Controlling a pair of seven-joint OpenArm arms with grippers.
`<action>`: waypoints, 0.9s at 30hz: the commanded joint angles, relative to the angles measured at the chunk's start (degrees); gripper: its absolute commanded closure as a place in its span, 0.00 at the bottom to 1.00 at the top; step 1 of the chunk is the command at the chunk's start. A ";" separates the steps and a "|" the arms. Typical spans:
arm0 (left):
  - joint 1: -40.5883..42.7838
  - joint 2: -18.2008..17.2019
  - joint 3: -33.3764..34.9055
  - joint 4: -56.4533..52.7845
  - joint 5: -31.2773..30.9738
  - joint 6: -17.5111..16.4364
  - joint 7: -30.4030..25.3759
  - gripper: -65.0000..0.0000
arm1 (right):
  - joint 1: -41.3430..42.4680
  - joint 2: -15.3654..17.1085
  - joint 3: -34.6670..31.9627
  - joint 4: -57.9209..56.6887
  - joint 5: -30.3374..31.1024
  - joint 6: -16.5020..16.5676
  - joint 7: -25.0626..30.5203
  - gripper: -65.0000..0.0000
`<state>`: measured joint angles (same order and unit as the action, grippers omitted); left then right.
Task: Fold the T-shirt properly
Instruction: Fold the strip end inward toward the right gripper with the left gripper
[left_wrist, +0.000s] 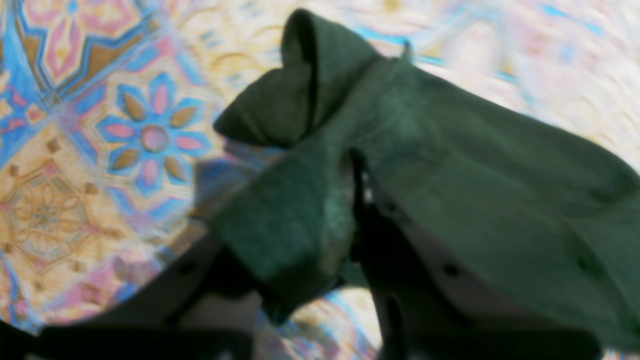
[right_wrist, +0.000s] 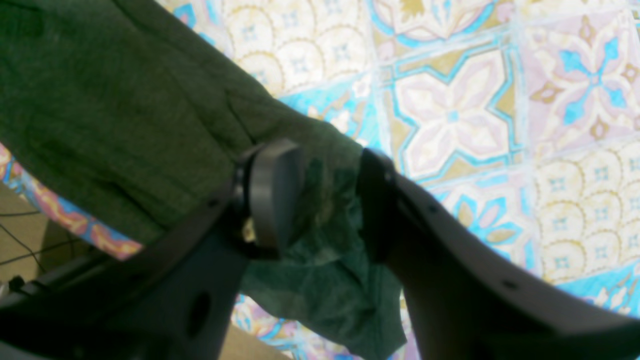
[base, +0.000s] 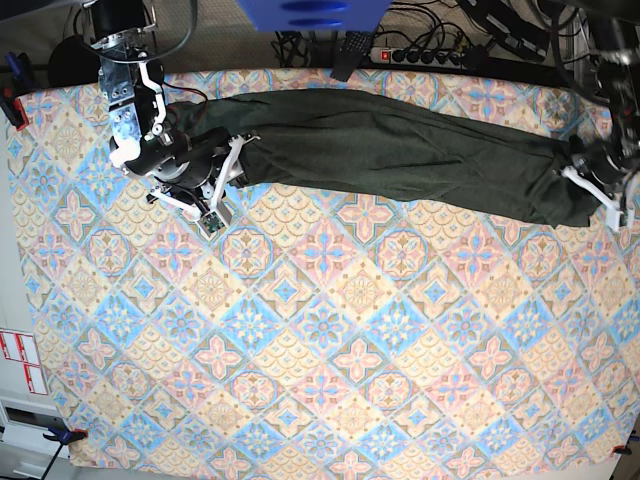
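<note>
The dark olive-green T-shirt (base: 400, 150) lies stretched in a long band across the far side of the table, from left to right. My right gripper (base: 236, 156) is part open over its left end. In the right wrist view the gripper (right_wrist: 325, 205) is part open over bunched cloth (right_wrist: 125, 115) that shows in the gap between the fingers. My left gripper (base: 588, 176) holds the right end. In the left wrist view it (left_wrist: 352, 200) is shut on a fold of the shirt (left_wrist: 475, 190), with a loose flap standing up beyond it.
A patterned tablecloth (base: 320, 330) covers the table. A power strip and cables (base: 430, 55) lie along the back edge. A blue object (base: 310, 12) hangs above the back. A red-and-white printed sheet lies by the left edge. The table edge and floor (right_wrist: 30, 215) show near my right gripper.
</note>
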<state>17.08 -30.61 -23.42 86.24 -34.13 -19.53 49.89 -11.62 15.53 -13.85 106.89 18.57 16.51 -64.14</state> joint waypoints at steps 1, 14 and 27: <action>1.25 0.50 -0.01 4.09 -0.46 0.06 -0.79 1.00 | 0.41 0.51 0.35 1.20 0.55 0.23 0.71 0.66; 4.50 14.30 0.52 20.80 -0.38 0.14 8.18 1.00 | 0.41 0.60 0.53 1.20 0.55 0.23 0.71 0.66; 3.71 17.73 11.07 20.62 -0.29 3.40 7.74 1.00 | 0.41 0.60 0.53 1.20 0.47 0.23 0.89 0.66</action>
<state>21.04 -12.69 -12.49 105.97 -33.15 -15.53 58.35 -11.75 15.77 -13.61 106.94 18.48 16.47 -64.12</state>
